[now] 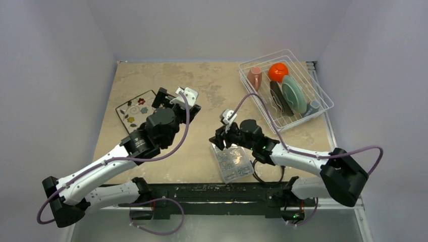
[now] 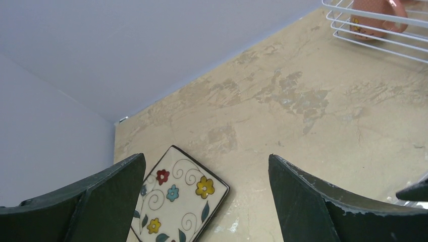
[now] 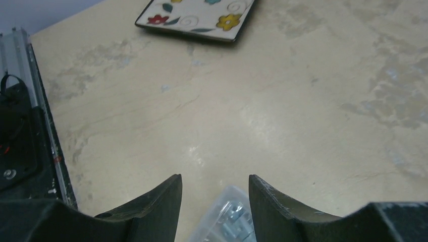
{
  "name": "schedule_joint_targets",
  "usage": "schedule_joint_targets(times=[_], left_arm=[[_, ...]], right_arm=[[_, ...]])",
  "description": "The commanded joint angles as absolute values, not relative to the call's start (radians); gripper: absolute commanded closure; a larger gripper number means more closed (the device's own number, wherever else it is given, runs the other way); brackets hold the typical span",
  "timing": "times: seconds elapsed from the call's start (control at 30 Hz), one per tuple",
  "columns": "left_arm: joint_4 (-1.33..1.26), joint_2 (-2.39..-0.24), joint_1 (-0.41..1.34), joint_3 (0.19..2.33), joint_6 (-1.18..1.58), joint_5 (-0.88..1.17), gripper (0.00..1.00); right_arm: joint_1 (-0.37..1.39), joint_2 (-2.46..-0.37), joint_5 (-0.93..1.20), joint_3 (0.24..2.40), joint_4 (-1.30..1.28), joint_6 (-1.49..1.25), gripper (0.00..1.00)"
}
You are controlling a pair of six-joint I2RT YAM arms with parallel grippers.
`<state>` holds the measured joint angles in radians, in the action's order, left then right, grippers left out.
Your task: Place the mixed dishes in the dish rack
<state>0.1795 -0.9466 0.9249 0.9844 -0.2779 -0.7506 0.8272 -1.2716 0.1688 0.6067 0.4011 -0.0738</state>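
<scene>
The white floral square plate (image 1: pixel 135 112) lies flat on the table at the left. It also shows in the left wrist view (image 2: pixel 176 199) and the right wrist view (image 3: pixel 197 15). My left gripper (image 1: pixel 177 100) is open and empty, just right of the plate; in its own view (image 2: pixel 206 157) the plate lies below between the jaws. The dish rack (image 1: pixel 323 103) stands at the back right and holds the pink cup (image 1: pixel 255 77), orange bowl (image 1: pixel 278 72), dark teal square plate (image 1: pixel 279 98), pale green plate (image 1: pixel 294 94) and grey mug (image 1: pixel 313 107). My right gripper (image 1: pixel 216 138) is open and empty.
A clear plastic box of small parts (image 1: pixel 232 161) lies under my right gripper, its corner between the jaws in the right wrist view (image 3: pixel 229 217). A coiled black cable (image 1: pixel 267 171) lies beside it. The rack's corner (image 2: pixel 373 35) with the pink cup (image 2: pixel 376 15) shows in the left wrist view.
</scene>
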Motion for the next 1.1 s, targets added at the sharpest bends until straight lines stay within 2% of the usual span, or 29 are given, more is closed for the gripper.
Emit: schedule_joint_targets(times=[0.0,0.27,0.47,0.67,0.73,0.8,1.07], left_arm=[[0.134,-0.993,0.923,0.987,-0.303,-0.781,0.10],[0.143,-1.104,0.925,0.988,-0.254,-0.814,0.07],[0.183,-1.088,0.925,0.968,-0.129,-0.834,0.04],[0.398,-0.956,0.897,0.923,0.189,-0.792,0.02],[0.509,-0.903,0.851,0.890,0.338,-0.745,0.01],[0.605,-0.851,0.772,0.844,0.452,-0.668,0.01],[0.713,-0.699,0.433,0.769,0.640,-0.288,0.00]], right_arm=[[0.917,-1.307,0.106,0.545,0.592,-0.149,0.50],[0.984,-1.276,0.050,0.499,0.662,-0.156,0.49],[0.984,-1.133,-0.013,0.467,0.568,-0.093,0.44],[0.984,-0.955,-0.098,0.432,0.476,-0.047,0.28],[0.983,-0.905,-0.123,0.417,0.467,-0.048,0.18],[0.983,-0.859,-0.136,0.404,0.462,-0.051,0.02],[0.983,-0.767,-0.184,0.395,0.426,-0.088,0.01]])
